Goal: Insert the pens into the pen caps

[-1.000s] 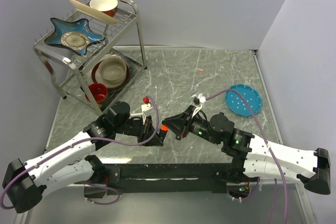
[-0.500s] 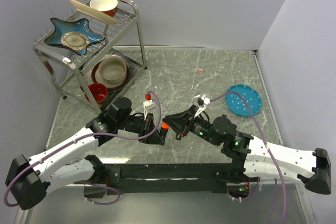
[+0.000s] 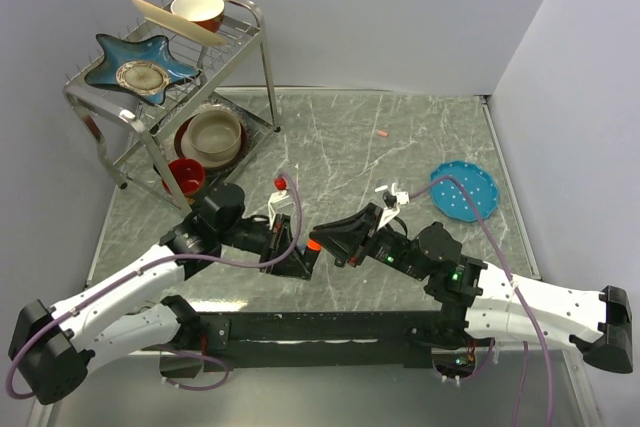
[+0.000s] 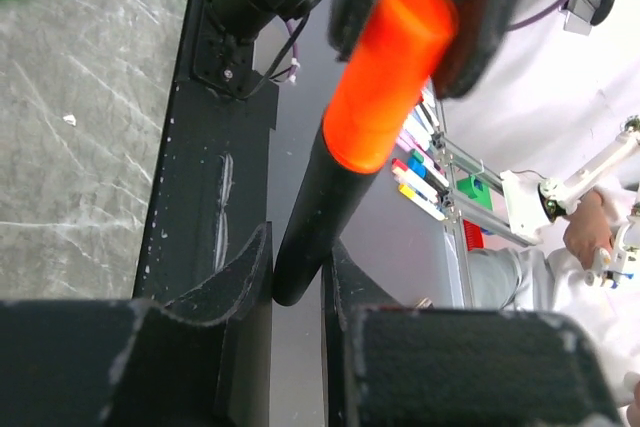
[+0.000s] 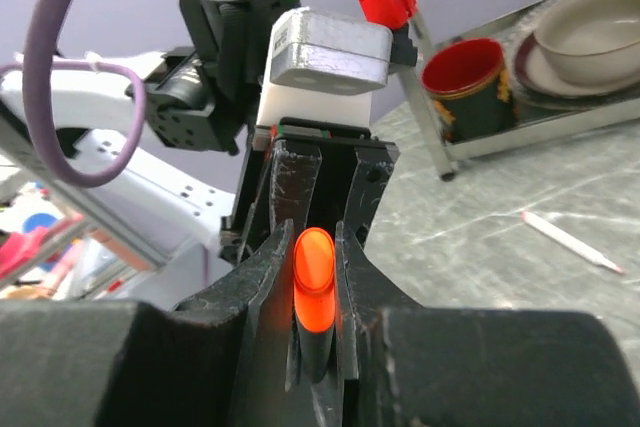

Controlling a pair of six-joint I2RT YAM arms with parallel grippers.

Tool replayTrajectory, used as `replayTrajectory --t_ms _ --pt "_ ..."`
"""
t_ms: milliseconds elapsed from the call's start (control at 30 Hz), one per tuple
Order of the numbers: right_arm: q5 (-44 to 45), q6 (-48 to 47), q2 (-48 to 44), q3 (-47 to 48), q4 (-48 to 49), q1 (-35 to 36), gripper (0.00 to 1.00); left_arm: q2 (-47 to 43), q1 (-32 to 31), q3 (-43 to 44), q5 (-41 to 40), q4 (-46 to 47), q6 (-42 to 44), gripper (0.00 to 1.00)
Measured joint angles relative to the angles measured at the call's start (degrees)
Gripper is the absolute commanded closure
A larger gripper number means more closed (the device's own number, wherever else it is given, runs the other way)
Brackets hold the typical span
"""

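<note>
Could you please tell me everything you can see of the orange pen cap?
The orange pen cap is a short, bright orange cylinder of smooth plastic, slightly glossy. It is held tilted in the air, pinched between the fingers of the right gripper. A black marker runs straight out of its open end, and the left gripper clamps that barrel. Whether the cap is fully seated cannot be told.

The orange cap (image 4: 392, 67) is smooth plastic with a soft gloss, and the black marker (image 4: 305, 217) under it has a smooth, half-matt barrel. The fingers (image 4: 238, 282) of the left gripper (image 4: 297, 272) are matt black plastic with scuffed pale edges; behind them the surface seems rough like felt, but it is blurred. The table (image 3: 400, 137) looks like grey veined stone, the rack (image 3: 266, 62) shiny metal.
</note>
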Motion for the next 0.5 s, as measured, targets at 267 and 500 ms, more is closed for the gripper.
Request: replayTrajectory --t_ms 267,500 --pt "1.95 2.21 -0.22 0.66 -2.01 1.6 1.0 -3.19 3.61 -0.76 1.03 -2.47 0.35 0.99" --pt "8.7 5.2 -0.26 2.43 -7.23 4.09 1.0 -0.81 4.22 -1.73 3.17 -0.76 -0.79 0.99"
